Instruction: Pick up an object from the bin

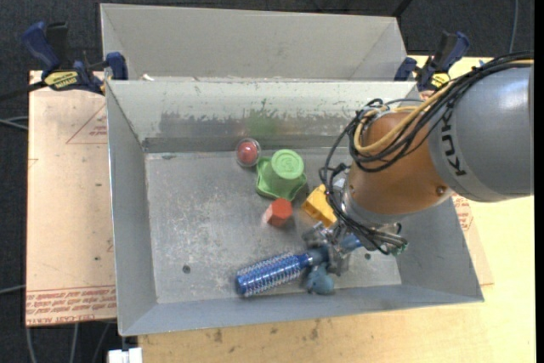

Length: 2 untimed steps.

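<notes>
Camera view: blue brush (bristly) beside gripper.

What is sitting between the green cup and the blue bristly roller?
A small red-orange block lies between the green cup and the blue bristly roller, in the camera view.

Dull grey on the bin, with pale scratches on the floor and a faint green smear on the back wall. Glossy red on the small ball; bright green on the cup; orange-red on the little block; yellow on the piece beside it. Deep blue with rows of white dots on the roller; dusty grey-blue on the lump. Shiny orange on the wrist cover; silver-grey with black letters on the arm.
</notes>
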{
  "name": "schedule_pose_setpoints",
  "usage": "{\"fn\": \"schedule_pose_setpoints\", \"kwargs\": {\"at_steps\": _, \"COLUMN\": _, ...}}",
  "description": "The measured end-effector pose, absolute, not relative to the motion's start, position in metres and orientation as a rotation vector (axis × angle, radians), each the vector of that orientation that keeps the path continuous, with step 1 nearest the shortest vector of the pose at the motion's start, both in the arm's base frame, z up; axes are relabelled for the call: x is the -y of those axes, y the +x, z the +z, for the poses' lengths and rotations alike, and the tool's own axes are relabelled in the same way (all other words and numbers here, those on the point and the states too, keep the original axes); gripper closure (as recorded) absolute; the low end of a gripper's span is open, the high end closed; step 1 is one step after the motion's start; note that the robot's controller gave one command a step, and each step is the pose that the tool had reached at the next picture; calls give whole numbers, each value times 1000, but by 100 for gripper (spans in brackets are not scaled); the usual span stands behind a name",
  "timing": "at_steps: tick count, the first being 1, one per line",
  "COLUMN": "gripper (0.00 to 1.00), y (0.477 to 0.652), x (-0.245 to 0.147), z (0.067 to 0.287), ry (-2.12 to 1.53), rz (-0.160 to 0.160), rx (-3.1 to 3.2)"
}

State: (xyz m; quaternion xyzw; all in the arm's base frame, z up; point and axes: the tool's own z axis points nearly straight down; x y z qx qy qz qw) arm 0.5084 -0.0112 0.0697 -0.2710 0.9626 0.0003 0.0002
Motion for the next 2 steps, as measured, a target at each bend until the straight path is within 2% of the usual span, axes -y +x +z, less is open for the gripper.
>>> {"fn": "schedule_pose_setpoints", "kwargs": {"at_steps": 1, "gripper": 100, "y": 499, "x": -10, "z": 171, "ry": -831, "rz": -1, "rx": -3020}}
{"fn": "schedule_pose_setpoints", "kwargs": {"at_steps": 2, "gripper": 100, "y": 495, "x": -16, "z": 234, "ry": -832, "rz": -2, "rx": -3020}}
